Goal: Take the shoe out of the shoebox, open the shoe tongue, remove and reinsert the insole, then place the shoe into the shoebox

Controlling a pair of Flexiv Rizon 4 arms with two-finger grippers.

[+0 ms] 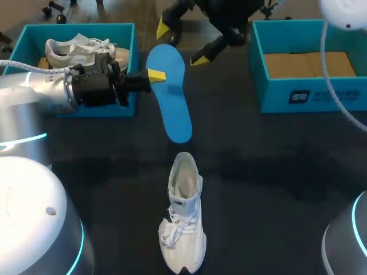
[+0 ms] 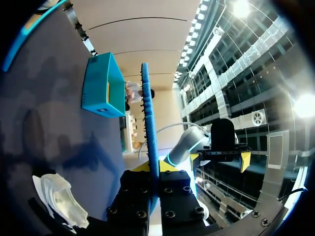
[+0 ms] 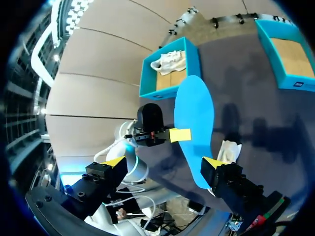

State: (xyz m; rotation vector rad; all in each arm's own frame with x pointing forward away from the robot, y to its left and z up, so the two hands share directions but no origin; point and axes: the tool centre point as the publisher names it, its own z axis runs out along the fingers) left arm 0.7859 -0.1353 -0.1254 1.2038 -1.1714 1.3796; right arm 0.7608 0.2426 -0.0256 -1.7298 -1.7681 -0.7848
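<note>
- Shoe [image 1: 183, 220] is out on the table [image 1: 275, 189], on my side of it. Its heel opening faces away from me and its toe points back at me.
- Insole [image 1: 172, 103] is out of the shoe and looks held up off the table. My left gripper [image 1: 153, 75] has it clamped by one long edge near the far end. On the left wrist cam I see it edge-on between the fingers.
- Right gripper [image 1: 182, 43] is spread wide with nothing in it, hanging over the insole's far end.
- The bit that matters: the insole's long axis runs pretty much in line with the shoe's. Its near end stops just short of the heel opening, so the shoe is straight down the line from the insole, toward me.
- Left arm is the nearer one and it's already got the insole, but I'd say this is the right arm's move.
- My guess for next is to feed that near end into the opening. The far end looks broader though, so I can't swear which end is the toe.
- Shoebox [image 1: 309, 94] on the right is well apart from all this.
</note>
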